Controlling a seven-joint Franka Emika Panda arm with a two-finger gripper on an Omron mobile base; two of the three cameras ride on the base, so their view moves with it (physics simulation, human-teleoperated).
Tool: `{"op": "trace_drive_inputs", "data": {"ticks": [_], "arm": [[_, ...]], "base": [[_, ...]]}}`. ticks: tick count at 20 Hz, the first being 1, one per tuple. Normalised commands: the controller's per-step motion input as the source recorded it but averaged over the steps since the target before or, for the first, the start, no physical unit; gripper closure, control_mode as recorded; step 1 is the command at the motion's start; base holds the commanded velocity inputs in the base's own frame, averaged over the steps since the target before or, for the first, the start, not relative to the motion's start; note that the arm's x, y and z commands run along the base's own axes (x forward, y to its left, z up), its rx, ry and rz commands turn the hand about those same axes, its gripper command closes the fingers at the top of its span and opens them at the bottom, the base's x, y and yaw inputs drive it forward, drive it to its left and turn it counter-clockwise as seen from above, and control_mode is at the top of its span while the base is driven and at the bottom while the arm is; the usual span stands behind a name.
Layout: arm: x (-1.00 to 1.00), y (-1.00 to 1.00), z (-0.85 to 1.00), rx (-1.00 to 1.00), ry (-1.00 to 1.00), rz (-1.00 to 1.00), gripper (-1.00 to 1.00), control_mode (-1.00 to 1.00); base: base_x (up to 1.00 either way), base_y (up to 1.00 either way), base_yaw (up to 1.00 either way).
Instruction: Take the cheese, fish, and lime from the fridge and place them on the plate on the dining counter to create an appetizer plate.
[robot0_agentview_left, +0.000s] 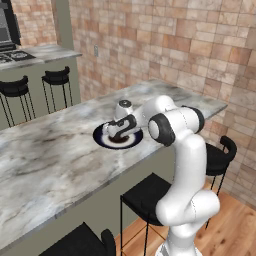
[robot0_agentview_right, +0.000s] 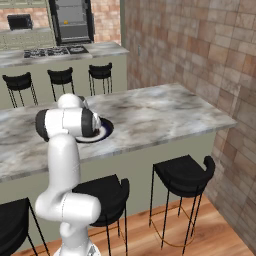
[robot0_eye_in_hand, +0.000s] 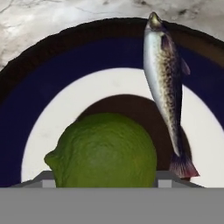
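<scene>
My gripper (robot0_agentview_left: 118, 131) hangs low over the plate (robot0_agentview_left: 101, 138) on the dining counter (robot0_agentview_left: 50, 155), shut on the lime (robot0_eye_in_hand: 105, 148). The bumpy green lime fills the space between the fingertips, just above the plate's dark centre. The fish (robot0_eye_in_hand: 164, 83), silvery with a speckled back and a reddish tail, lies on the plate (robot0_eye_in_hand: 43, 96) across its white ring and blue rim, to the right of the lime. From the right base view, my arm covers most of the plate (robot0_agentview_right: 106, 129). The cheese is out of view.
Black stools (robot0_agentview_left: 145, 195) (robot0_agentview_right: 182, 175) stand along the near side of the dining counter (robot0_agentview_right: 150, 115). A brick wall closes the right. Farther back are a marble counter with a cooktop (robot0_agentview_right: 55, 51), more stools (robot0_agentview_right: 61, 77) and the dark open fridge (robot0_agentview_right: 72, 20).
</scene>
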Motion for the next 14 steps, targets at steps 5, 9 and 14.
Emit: {"op": "trace_drive_inputs", "data": {"ticks": [5,9,14], "arm": [[0.06,0.0,-0.2,0.0,0.02,-0.03,-1.0,-1.0],[0.0,-0.01,0.17,0.0,0.02,0.0,-1.0,-1.0],[-0.08,0.0,0.67,0.0,0.01,0.0,-1.0,-1.0]], "base": [[0.0,0.0,0.0],[0.0,0.0,0.0],[0.0,0.0,0.0]]}}
